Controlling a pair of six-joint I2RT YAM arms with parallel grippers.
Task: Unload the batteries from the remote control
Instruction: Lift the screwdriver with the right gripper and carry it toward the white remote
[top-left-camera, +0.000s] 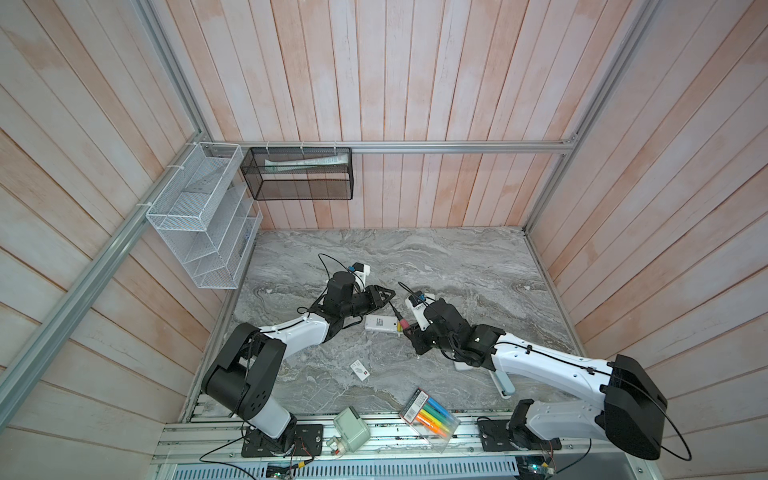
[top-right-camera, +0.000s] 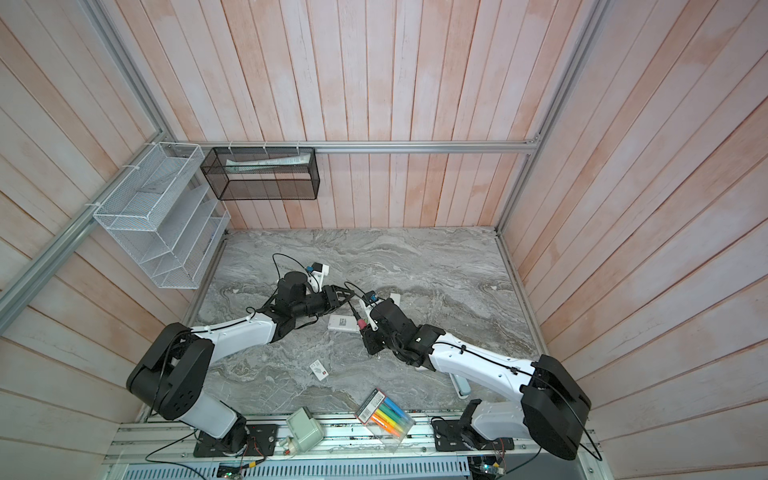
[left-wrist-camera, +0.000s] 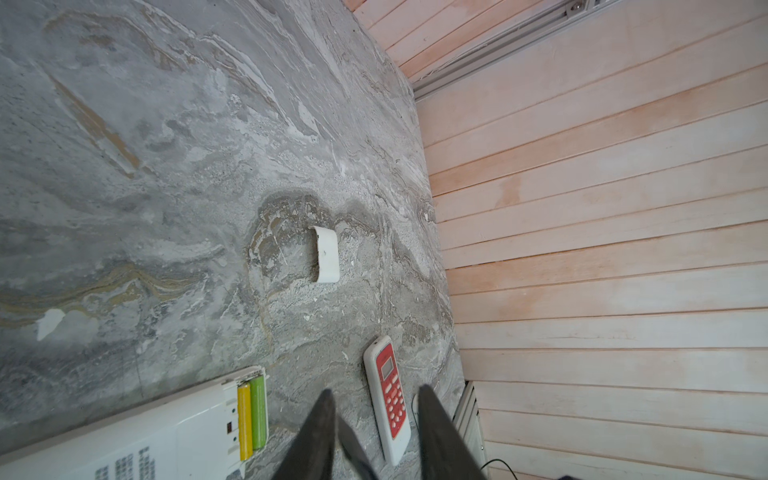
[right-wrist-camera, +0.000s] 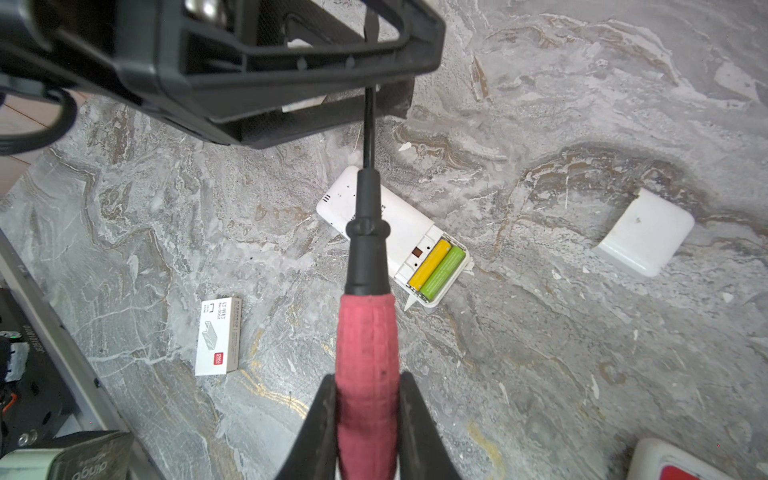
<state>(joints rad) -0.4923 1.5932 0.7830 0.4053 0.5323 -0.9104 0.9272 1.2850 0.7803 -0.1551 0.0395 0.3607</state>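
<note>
- Judging by the open bay, the cover step is done. The remote control (right-wrist-camera: 409, 226) lies back-up on the desk (right-wrist-camera: 540, 365), and its white cover (right-wrist-camera: 644, 232) rests well apart from it.
- Two batteries (right-wrist-camera: 436, 270) are in view, one yellow and one green. They sit side by side in the bay at the remote's end, so none is unloaded yet and prying them out is what is left.
- The right gripper (right-wrist-camera: 368, 384) has its fingers clamped on the red handle of the screwdriver (right-wrist-camera: 368, 332), whose shaft points over the remote toward the other arm.
- The left gripper (left-wrist-camera: 374, 392) has its fingers partly apart, with the desk showing between them. A dark rod, likely the shaft, crosses low between them, but no pinch on it is visible.
- The screwdriver's tip is hidden behind the left gripper's frame in the right wrist view.
- A second remote (left-wrist-camera: 388, 395) with a red face lies nearby, face-up; whether it holds batteries cannot be told.
- In both top views the batteries barely show.
</note>
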